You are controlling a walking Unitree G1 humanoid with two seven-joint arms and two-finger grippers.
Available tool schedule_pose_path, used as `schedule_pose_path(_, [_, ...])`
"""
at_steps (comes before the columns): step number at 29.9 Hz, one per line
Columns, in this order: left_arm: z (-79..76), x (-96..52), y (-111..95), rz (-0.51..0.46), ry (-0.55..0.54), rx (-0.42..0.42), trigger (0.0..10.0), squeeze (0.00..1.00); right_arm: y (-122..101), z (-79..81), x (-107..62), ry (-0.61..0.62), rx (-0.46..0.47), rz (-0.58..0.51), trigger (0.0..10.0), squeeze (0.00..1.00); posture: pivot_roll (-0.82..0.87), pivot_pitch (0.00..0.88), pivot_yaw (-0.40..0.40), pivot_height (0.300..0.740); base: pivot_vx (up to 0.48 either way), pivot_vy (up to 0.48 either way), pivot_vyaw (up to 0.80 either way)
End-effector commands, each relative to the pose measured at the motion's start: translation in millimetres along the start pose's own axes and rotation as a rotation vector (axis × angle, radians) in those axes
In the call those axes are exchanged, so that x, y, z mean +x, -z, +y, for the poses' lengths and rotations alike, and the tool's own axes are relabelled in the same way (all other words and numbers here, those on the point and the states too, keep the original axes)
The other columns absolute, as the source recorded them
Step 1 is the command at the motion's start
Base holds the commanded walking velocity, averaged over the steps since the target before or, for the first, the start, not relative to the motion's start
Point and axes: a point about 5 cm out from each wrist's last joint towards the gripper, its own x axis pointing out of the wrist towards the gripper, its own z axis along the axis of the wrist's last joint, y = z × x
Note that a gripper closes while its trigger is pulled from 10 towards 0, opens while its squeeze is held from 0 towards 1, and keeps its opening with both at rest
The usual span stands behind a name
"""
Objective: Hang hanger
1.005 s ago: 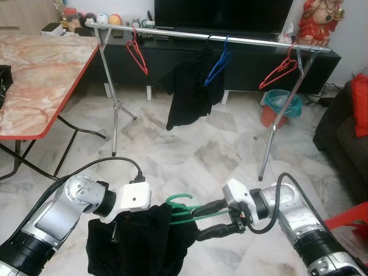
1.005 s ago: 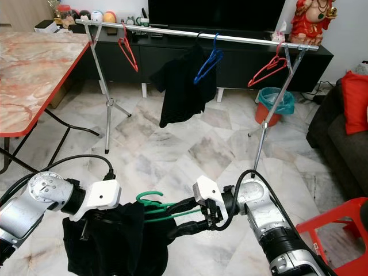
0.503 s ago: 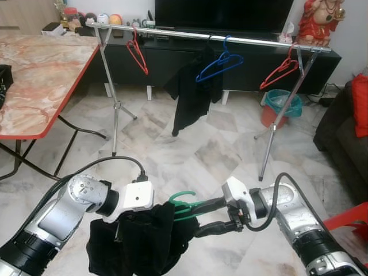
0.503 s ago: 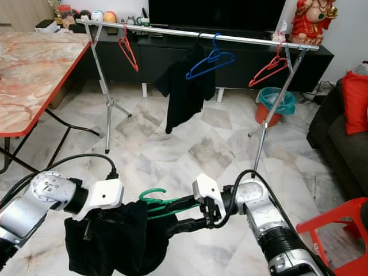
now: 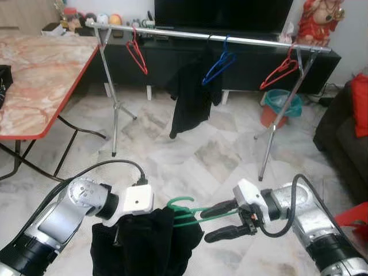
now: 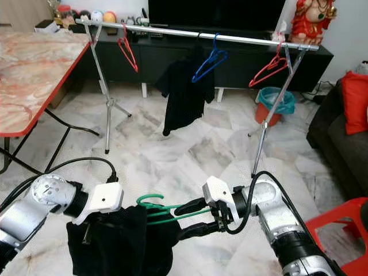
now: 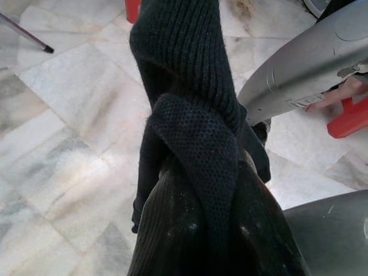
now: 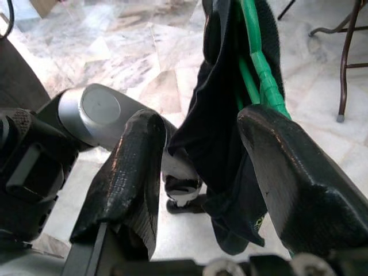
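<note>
Head views: I stand well back from the clothes rail (image 5: pixel 230 38), which runs across in front of the TV cabinet. On it hang two red hangers (image 5: pixel 138 54), a blue hanger (image 5: pixel 218 64) and a black shirt (image 5: pixel 190 98). The green hanger (image 5: pixel 187 211) is low in front of me, between my two arms, hook up, with a black garment (image 5: pixel 144 244) draped on it. My left tool (image 5: pixel 123 233) is buried in the cloth beneath its white wrist housing. My right tool (image 5: pixel 221 221) has its fingers spread wide, the upper finger lying along the hanger's green wire and the lower one apart below it. A marble tabletop (image 5: pixel 40 75) with a red edge stands to my left; a teal bin (image 5: pixel 282 103) sits by the rail's far leg.

Left wrist view: black knit cloth (image 7: pixel 195 132) bunched over my fingers; I judge this tool clamped on the garment.

Right wrist view: both black pads (image 8: pixel 135 167) stand far apart, with the green wire (image 8: pixel 259 63) and dark cloth hanging between them, not pinched.

Progress: garment is only partly on the hanger; the hanging itself is not done. Left: carry it to the rail and hook it on a free stretch.
</note>
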Motion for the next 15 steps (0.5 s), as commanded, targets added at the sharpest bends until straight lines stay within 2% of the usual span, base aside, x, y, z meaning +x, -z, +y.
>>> schedule_pose_path(1, [-1.7,-1.8,-1.1,0.019,0.021,0.034,10.0,0.0,-12.1,-2.4,-8.3,0.029,-0.042,-0.032,10.0,0.0,0.06,0.0,-0.065,0.74,0.0,0.0,0.0])
schedule_pose_path(9, [-2.8,-1.6,3.5,0.031,0.016,0.022,10.0,0.0,-23.4,-6.6,-11.2,0.075,-0.063,-0.1,10.0,0.0,0.06,0.0,-0.069,0.74,0.0,0.0,0.0])
schedule_pose_path(15, [-0.5,-2.0,-2.0,0.014,0.01,0.03,10.0,0.0,-26.0,-15.2,-11.4,0.135,-0.075,-0.093,10.0,0.0,0.04,0.0,-0.069,0.74,0.0,0.0,0.0])
